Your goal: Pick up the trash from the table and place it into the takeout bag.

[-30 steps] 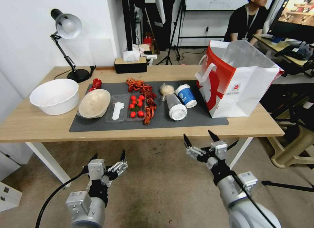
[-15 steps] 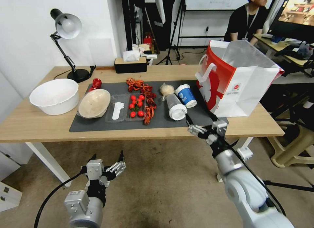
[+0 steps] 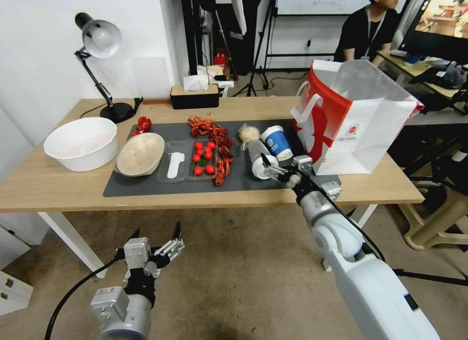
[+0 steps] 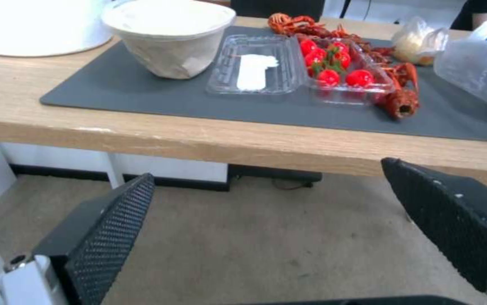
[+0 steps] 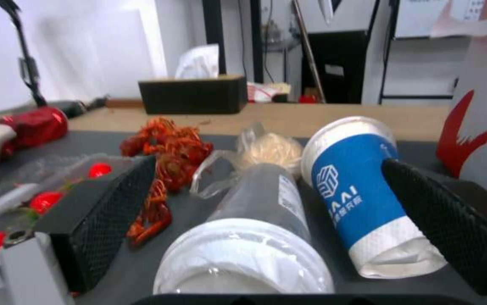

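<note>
**Right gripper spread wide at the lidded cup's near end**

The right gripper (image 3: 274,167) reaches over the near edge of the table (image 3: 63,189), fingers apart and holding nothing, with the clear white-lidded cup (image 3: 262,159) just beyond it. That cup lies on its side on the dark grey mat (image 3: 146,189), long axis running near to far, white lid toward the robot. In the right wrist view the lid (image 5: 243,258) sits between the two black pads (image 5: 113,212), not touching either. Just right of it the blue-white paper cup (image 3: 277,142) also lies tipped over, its base toward the near right and its open mouth to the far side. The knotted plastic bag (image 3: 248,133) rests beyond the clear cup. The takeout bag (image 3: 360,130) stands upright at the mat's right end. The left gripper (image 3: 155,243) hangs low before the table, released and empty.
</note>
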